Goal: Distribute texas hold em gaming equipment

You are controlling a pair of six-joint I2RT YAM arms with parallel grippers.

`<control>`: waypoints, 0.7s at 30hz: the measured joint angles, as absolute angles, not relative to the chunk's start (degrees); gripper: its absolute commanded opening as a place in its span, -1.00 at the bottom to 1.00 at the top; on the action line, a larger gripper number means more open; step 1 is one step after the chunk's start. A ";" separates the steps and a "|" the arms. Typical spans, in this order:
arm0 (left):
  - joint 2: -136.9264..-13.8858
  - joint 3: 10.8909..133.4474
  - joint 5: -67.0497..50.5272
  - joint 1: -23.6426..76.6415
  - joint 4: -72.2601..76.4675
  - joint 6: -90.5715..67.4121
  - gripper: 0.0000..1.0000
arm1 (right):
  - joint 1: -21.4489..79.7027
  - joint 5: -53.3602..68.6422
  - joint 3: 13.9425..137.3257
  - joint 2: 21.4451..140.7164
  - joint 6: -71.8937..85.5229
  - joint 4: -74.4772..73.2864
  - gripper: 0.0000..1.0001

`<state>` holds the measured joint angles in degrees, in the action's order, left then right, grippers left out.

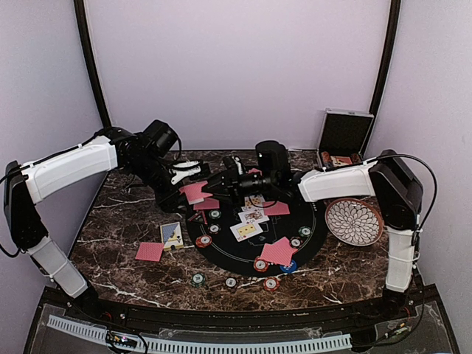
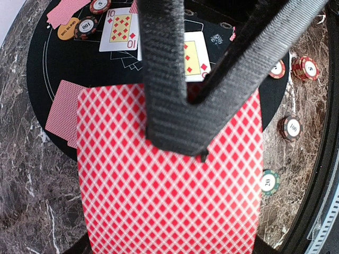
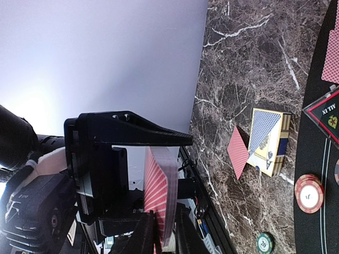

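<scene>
A deck of red-backed playing cards (image 1: 195, 192) (image 2: 169, 201) hangs above the table's left middle, with my left gripper (image 1: 186, 172) shut on it. The left fingers are hidden under the deck in the left wrist view. My right gripper (image 1: 221, 181) (image 3: 164, 219) reaches in from the right. Its black fingers (image 2: 164, 79) converge over the deck's far edge, and no cards sit pinched between them. Face-up cards (image 1: 252, 217), red-backed cards (image 1: 278, 251) and poker chips (image 1: 203, 240) lie on the round black mat (image 1: 313, 234). More chips (image 1: 231, 282) sit on the marble in front.
A blue and yellow card box (image 1: 171, 234) and a lone red-backed card (image 1: 150, 251) lie left of the mat. A white patterned plate (image 1: 354, 221) sits at the right, the open silver-edged case (image 1: 343, 136) behind it. An orange disc (image 2: 68, 29) and a blue disc (image 1: 289, 267) rest on the mat.
</scene>
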<state>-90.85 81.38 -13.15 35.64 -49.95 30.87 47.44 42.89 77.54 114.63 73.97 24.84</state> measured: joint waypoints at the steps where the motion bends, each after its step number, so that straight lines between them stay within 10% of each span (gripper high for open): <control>1: -90.85 81.38 -12.99 35.64 -49.95 30.87 -1.00 | 47.40 43.05 77.49 114.63 74.35 25.04 -0.82; 21: -91.72 81.38 -11.11 35.64 -48.93 31.90 -1.00 | 44.10 44.77 70.72 109.91 77.32 28.42 -1.00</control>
<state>-91.72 81.38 -11.11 35.64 -48.93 31.90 44.10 44.77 70.72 109.91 77.32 28.42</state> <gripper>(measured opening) 0.676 0.003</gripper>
